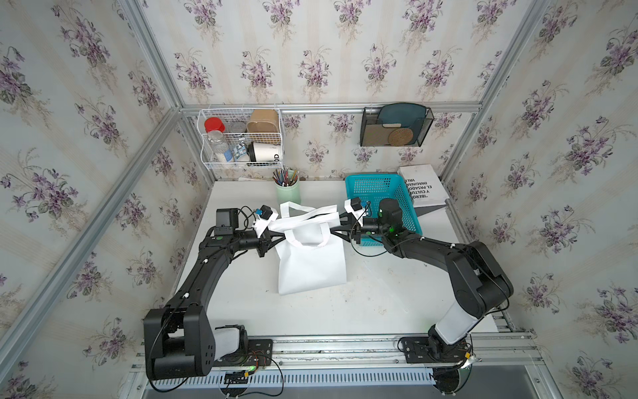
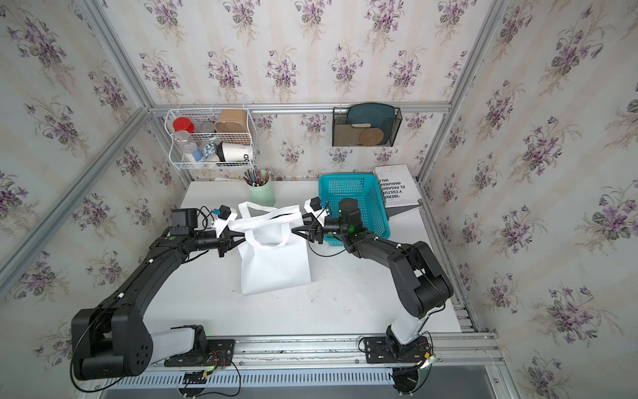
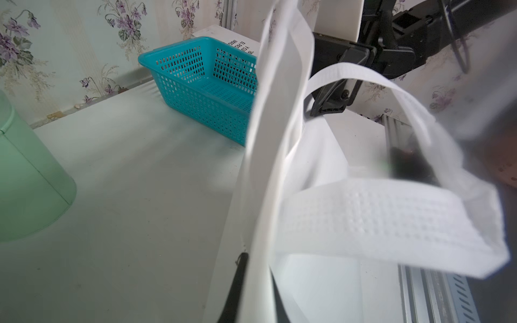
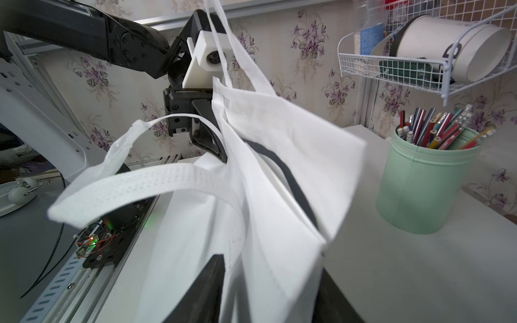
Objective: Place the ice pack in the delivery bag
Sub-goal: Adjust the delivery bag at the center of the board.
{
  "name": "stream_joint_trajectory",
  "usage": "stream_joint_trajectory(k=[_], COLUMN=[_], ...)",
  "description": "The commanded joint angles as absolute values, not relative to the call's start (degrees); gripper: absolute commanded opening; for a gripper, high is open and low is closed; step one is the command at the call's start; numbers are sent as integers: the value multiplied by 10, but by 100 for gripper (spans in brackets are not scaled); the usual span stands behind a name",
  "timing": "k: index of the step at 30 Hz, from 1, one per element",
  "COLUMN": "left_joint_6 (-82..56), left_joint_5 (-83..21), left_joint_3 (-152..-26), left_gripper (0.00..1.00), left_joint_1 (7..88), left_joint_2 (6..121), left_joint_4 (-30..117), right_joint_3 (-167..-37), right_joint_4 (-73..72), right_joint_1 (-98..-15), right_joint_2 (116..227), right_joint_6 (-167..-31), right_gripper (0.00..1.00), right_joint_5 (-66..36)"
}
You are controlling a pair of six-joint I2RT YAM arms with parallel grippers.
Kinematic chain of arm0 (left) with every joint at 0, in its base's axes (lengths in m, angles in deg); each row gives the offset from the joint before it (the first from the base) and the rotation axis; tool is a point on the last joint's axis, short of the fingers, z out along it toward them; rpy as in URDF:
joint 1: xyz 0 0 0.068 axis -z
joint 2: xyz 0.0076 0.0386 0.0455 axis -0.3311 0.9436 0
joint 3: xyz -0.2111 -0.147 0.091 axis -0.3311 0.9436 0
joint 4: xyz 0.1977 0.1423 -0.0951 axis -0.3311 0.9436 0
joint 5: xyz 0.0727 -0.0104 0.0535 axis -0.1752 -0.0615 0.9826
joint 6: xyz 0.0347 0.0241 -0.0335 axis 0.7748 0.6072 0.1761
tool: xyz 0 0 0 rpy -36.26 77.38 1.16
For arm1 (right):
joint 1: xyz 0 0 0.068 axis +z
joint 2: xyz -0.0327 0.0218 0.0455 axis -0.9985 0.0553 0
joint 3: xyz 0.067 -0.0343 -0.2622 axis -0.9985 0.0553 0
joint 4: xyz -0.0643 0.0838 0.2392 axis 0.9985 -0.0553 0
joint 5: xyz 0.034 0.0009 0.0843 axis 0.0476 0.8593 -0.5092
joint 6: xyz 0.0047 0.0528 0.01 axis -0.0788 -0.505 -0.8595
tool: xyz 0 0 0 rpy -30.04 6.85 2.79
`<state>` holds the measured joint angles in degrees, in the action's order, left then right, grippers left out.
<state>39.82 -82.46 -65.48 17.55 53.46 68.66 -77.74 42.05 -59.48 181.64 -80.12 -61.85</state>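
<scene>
The delivery bag (image 1: 310,266) (image 2: 276,266) is white with flat loop handles and hangs upright between my two arms in both top views, its base on the table. My left gripper (image 1: 281,236) (image 3: 258,268) is shut on the bag's top edge at one side. My right gripper (image 1: 336,224) (image 4: 270,263) is at the opposite side of the bag's mouth. Its jaws stand apart, open, with the bag's edge (image 4: 279,195) loose between them. A dark slit of the bag's opening shows in the right wrist view. The ice pack is out of view.
A turquoise perforated basket (image 1: 379,186) (image 3: 181,53) stands behind my right arm, beside a white book (image 1: 424,183). A green cup of pencils (image 1: 287,191) (image 4: 425,190) stands just behind the bag. A wire rack (image 1: 241,138) and a black mesh holder (image 1: 395,126) hang on the back wall.
</scene>
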Motion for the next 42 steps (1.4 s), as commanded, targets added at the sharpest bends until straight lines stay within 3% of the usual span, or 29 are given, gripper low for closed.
stream_joint_trajectory(k=[1,4,10,13,16,22,24,27,30,35,38,42], left_joint_6=[439,454,456,471,483,481,480,475,460,430,418,404], left_joint_5=[-816,-825,-836,-838,-845,-848,-846,-840,-825,-803,-798,-800], left_joint_3=[-656,-659,-668,-674,-678,-687,-690,-691,-691,-681,-673,-659], left_gripper=[0,0,0,0,0,0,0,0,0,0,1,27], left_joint_1=[177,177,177,177,177,177,177,177,176,170,169,169], left_joint_2=[539,544,551,551,557,565,564,564,560,545,541,523], left_joint_4=[732,743,742,756,767,768,768,767,762,746,737,722], right_joint_3=[-782,-813,-866,-859,-881,-912,-907,-896,-874,-830,-816,-804], right_joint_4=[555,579,603,607,619,697,698,702,694,589,531,522], right_joint_1=[-594,-594,-593,-594,-594,-588,-586,-586,-588,-590,-589,-590], right_joint_2=[1837,1871,1926,1930,1954,1994,1993,1984,1958,1886,1855,1843], right_joint_6=[-885,-902,-926,-904,-906,-973,-974,-976,-961,-862,-815,-803], right_gripper=[59,66,60,75,78,61,50,25,11,0,0,0], right_joint_5=[-637,-640,-675,-676,-700,-742,-744,-741,-728,-668,-638,-623])
